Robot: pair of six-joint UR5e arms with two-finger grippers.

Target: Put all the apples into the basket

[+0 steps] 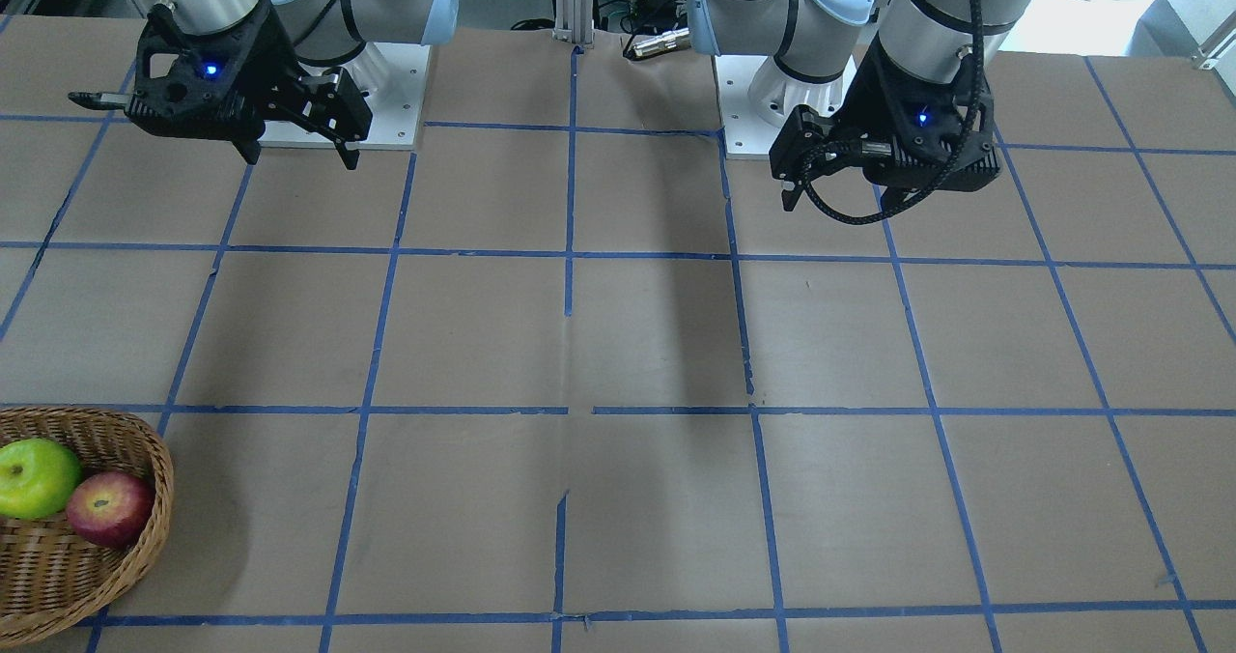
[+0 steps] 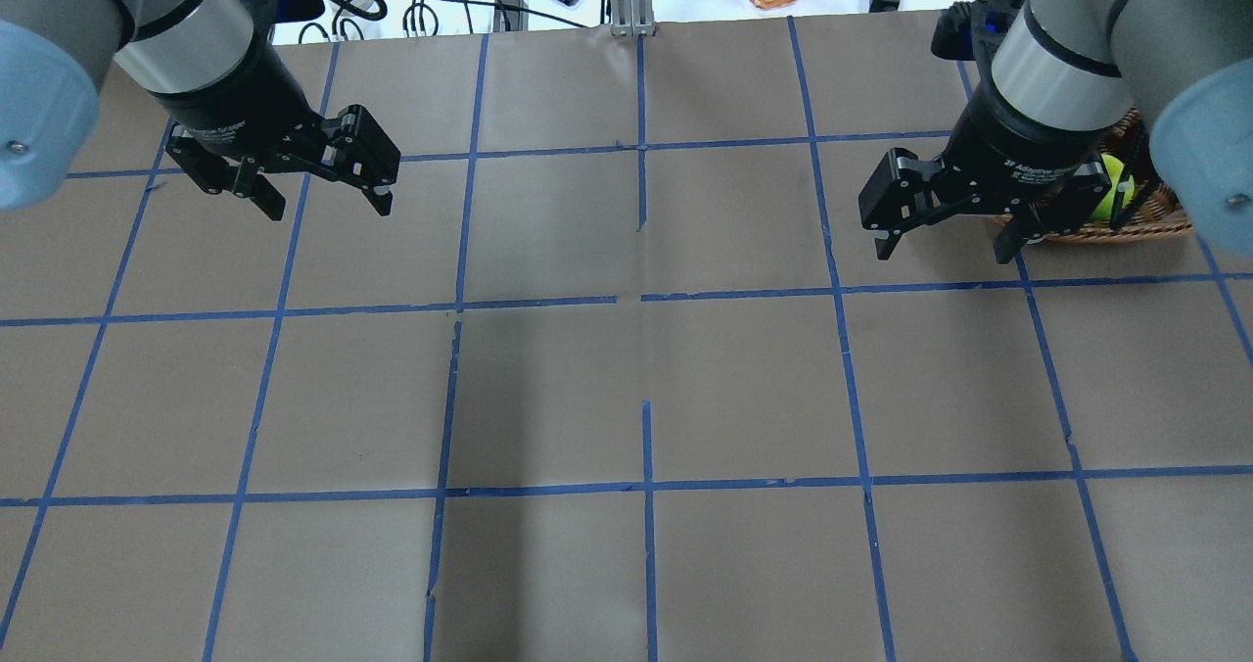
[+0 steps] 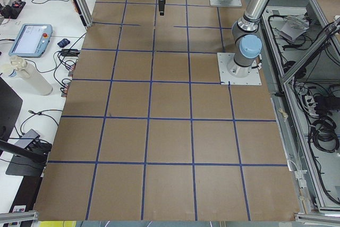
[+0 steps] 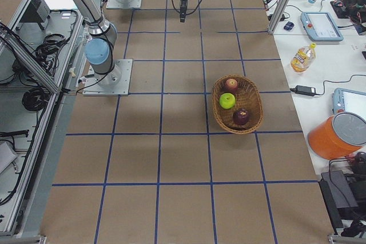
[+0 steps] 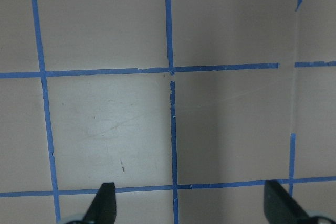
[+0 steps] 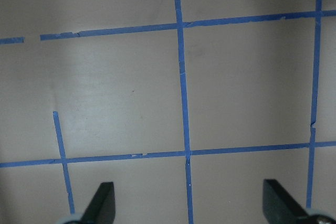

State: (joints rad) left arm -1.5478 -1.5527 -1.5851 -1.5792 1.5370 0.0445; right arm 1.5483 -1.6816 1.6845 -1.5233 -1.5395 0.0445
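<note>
Since all three apples [image 4: 227, 100] lie in the basket [image 4: 258, 112], my left claw [image 2: 328, 207] and right claw [image 2: 942, 249] hang wide open, empty; a careless rightward swing could knock its rim.

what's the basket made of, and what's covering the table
Basket: woven light-brown wicker by the look, matte; interlaced strands and a braided rim show. Table cover: seemingly brown paper or thin card, matte; seams and small tears show. Grid lines: likely blue tape, frayed in places.
</note>
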